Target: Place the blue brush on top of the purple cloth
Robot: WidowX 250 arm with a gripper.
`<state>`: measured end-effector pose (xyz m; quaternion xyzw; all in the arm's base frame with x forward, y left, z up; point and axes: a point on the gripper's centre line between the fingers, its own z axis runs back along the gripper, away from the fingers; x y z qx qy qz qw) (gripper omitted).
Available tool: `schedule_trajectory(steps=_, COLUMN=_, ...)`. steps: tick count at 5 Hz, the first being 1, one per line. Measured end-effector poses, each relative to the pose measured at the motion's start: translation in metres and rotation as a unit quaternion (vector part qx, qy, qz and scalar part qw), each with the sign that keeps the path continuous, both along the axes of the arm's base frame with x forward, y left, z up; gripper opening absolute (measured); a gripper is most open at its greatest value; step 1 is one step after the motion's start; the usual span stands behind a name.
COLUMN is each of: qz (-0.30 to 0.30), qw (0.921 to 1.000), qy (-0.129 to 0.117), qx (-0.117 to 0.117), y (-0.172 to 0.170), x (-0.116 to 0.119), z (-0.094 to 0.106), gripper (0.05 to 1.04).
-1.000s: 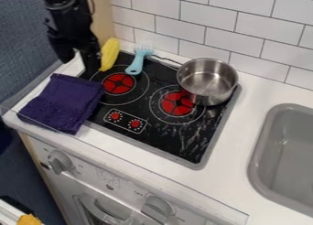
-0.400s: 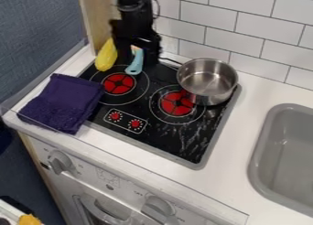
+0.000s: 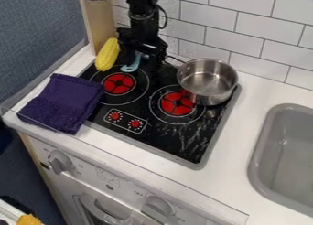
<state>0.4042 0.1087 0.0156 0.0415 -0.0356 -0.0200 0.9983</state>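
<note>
Brush (image 3: 129, 67) in blue lies at the stove's (image 3: 193, 141) back, its head hidden beneath the gripper (image 3: 143, 56) and its handle pointing out toward seven o'clock in the view. The gripper's fingers are open, though I cannot tell whether it is holding the brush between them. Purple cloth (image 3: 62, 102) sits well apart at eight o'clock from the brush, so the handle points roughly its way. Any carry should go that way, lifted clear of the yellow toy (image 3: 107, 54) near nine o'clock.

No txt legible. Tiny marks on wht oven panel (image 3: 89, 174), approx 7 o'clock in view, & round red hob dials (image 3: 115, 115), approx 9 o'clock, too sm. to read.
</note>
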Motion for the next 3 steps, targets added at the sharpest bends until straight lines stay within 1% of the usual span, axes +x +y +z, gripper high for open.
schedule_trajectory(steps=1, qz=0.019, qw=0.9998, qy=0.001, qx=0.008, y=0.0134, x=-0.0027, z=0.0016, gripper=1.0)
schedule_trajectory(steps=2, qz=0.027, qw=0.9996, qy=0.002, qx=0.008, y=0.0216, x=0.0, z=-0.0022, gripper=0.988)
schedule_trajectory(steps=3, qz=0.031, qw=0.9995, qy=0.003, qx=0.002, y=0.0203, x=-0.0004, z=-0.0024, gripper=0.9)
